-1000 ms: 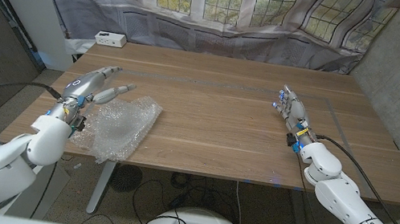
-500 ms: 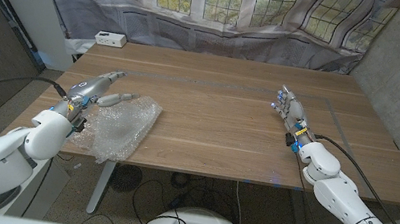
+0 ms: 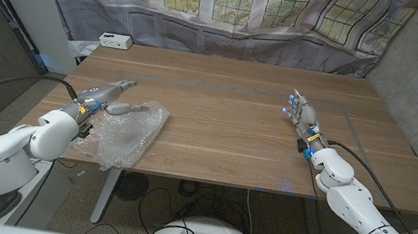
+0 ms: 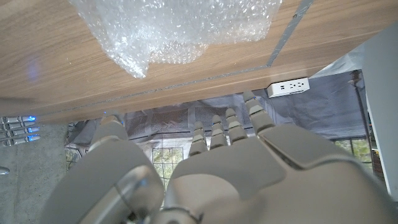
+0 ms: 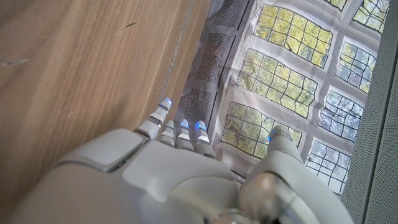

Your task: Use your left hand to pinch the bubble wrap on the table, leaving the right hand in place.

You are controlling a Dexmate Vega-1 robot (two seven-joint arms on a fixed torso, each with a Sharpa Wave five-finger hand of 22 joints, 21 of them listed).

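Note:
A crumpled sheet of clear bubble wrap (image 3: 128,131) lies near the table's front left corner, and its bubbles show in the left wrist view (image 4: 180,28). My left hand (image 3: 106,96) hovers at the wrap's far left edge, fingers stretched out and apart, thumb reaching over the sheet, nothing held. The back of that hand (image 4: 230,174) points past the wrap. My right hand (image 3: 303,116) stands on the right side of the table, fingers extended and empty, far from the wrap; its palm (image 5: 168,174) shows in the right wrist view.
A small white box (image 3: 115,40) sits at the table's far left corner, also seen as a white outlet box (image 4: 287,87). Curtained windows (image 3: 228,1) stand behind the wooden table (image 3: 232,129). The wrap hangs slightly over the front edge.
My left hand has moved down a little, staying at the wrap's far left edge. The right hand has stayed put.

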